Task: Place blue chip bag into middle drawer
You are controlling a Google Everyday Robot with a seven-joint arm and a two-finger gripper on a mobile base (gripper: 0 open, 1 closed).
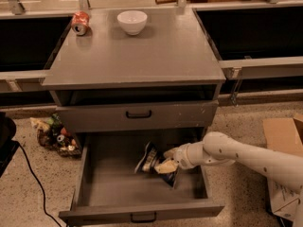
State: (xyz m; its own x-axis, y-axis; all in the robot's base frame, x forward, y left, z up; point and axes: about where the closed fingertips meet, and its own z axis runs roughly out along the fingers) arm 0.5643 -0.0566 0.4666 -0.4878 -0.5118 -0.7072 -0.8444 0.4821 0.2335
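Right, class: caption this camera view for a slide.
Pincer inside the open middle drawer releases the blue chip bag.

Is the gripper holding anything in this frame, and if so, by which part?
No: the gripper is letting go of the blue chip bag at its right-hand end. The bag is tilted inside the open middle drawer.

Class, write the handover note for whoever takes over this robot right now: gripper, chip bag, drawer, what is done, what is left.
Gripper: reaching in from the right, inside the open middle drawer, against the blue chip bag. It is letting go of the bag.
Bag: tilted on edge over the drawer floor, right of centre.
Done: drawer pulled out, bag inside it.
Left: make sure the bag is released and lying in the drawer, then withdraw the arm.
On the cabinet top: crushed red can, white bowl.
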